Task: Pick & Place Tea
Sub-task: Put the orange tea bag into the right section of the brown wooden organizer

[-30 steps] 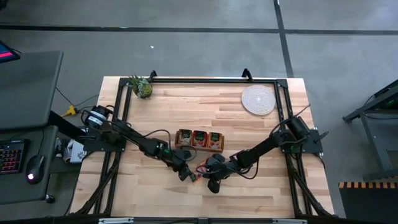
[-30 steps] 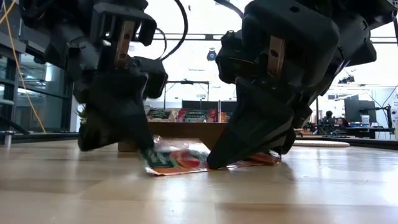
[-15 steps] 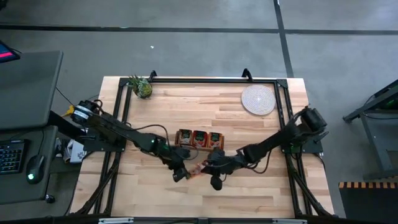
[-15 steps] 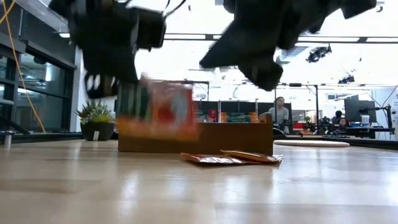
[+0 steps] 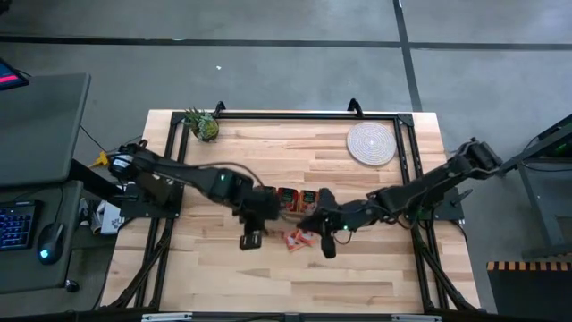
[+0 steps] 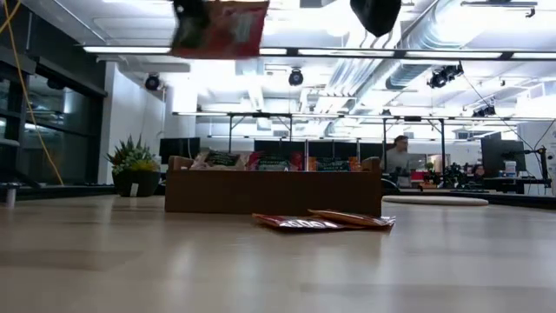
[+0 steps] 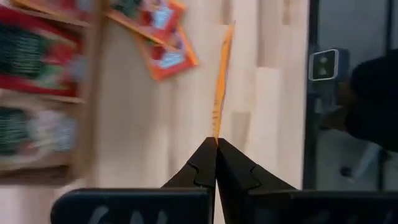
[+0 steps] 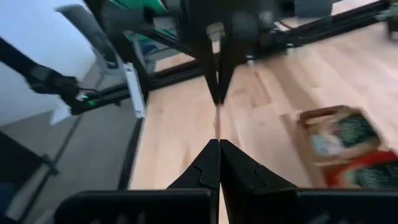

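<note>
**Low view: a tea sachet rides high above the table, pinched by its edge**

Low view from table height shows one tea sachet [image 6: 220, 26] hanging well above the wood, orange-red with a green patch. The left gripper [image 7: 216, 144] has it: its wrist camera shows the two dark fingers clenched tip to tip on the sachet's thin edge. Two more sachets [image 6: 323, 221] lie flat and overlapping on the table [image 5: 268, 277], just in front of the long wooden box [image 5: 288, 200], whose compartments already hold packets. From above, the left gripper sits by the box's left end, and the right gripper [image 5: 323, 243] hovers near the loose pair on the box's near side. The right gripper's fingers are pressed together too, with nothing visible between them. A round woven mat [image 5: 371, 143] and a small potted plant [image 5: 203, 124] stand well apart at the far side; a person sits at a desk in the room beyond.

The step in hand looks like passing the lifted sachet to the right gripper. Doing it well probably means keeping the pinch firm, bringing the sachet between the right gripper's opened fingers, letting them close, then letting go.
</note>
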